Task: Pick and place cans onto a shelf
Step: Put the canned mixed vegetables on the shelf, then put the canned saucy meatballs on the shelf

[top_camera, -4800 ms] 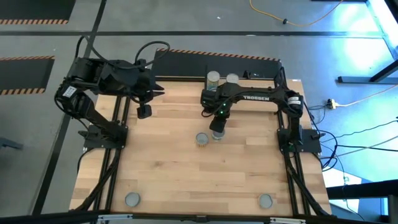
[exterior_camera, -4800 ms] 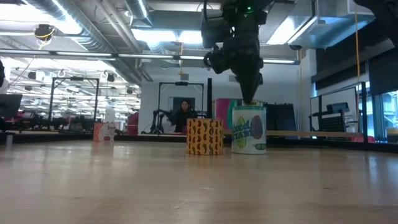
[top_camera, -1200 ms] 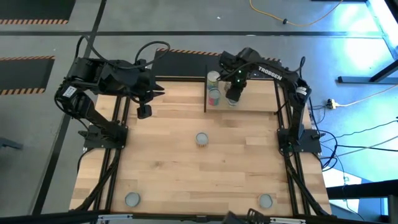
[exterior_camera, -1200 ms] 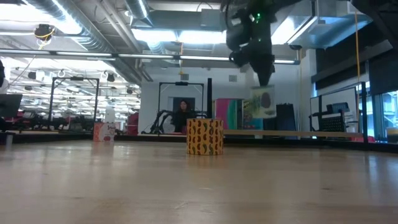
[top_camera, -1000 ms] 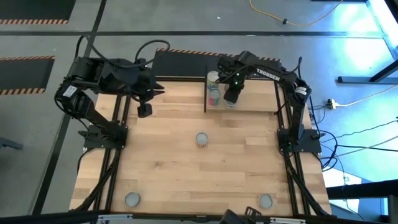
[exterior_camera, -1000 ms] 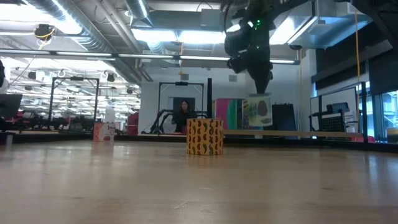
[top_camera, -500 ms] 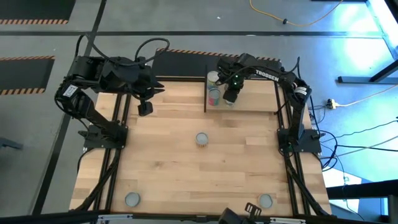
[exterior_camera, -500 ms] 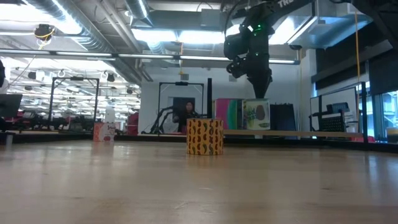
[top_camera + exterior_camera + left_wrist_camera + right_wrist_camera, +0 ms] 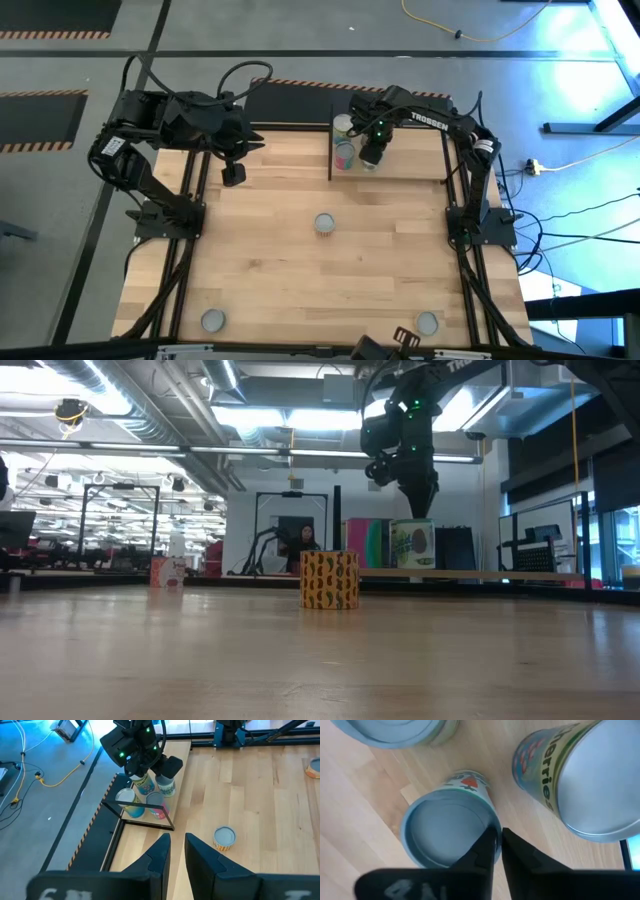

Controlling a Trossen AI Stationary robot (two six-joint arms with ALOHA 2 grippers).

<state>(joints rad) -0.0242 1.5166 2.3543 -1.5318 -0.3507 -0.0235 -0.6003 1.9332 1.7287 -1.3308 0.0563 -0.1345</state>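
Upright on the shelf, the green-labelled can stands beneath the right gripper; finger spacing unclear.

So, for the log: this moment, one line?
right gripper: over green-labelled cylindrical tin on light wood shelf | left gripper: idle at left

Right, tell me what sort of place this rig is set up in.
Most likely a robotics lab or industrial workshop: exposed ceiling ducts and strip lights overhead, hazard-striped floor tape beside the table, and a person seated among equipment frames behind.
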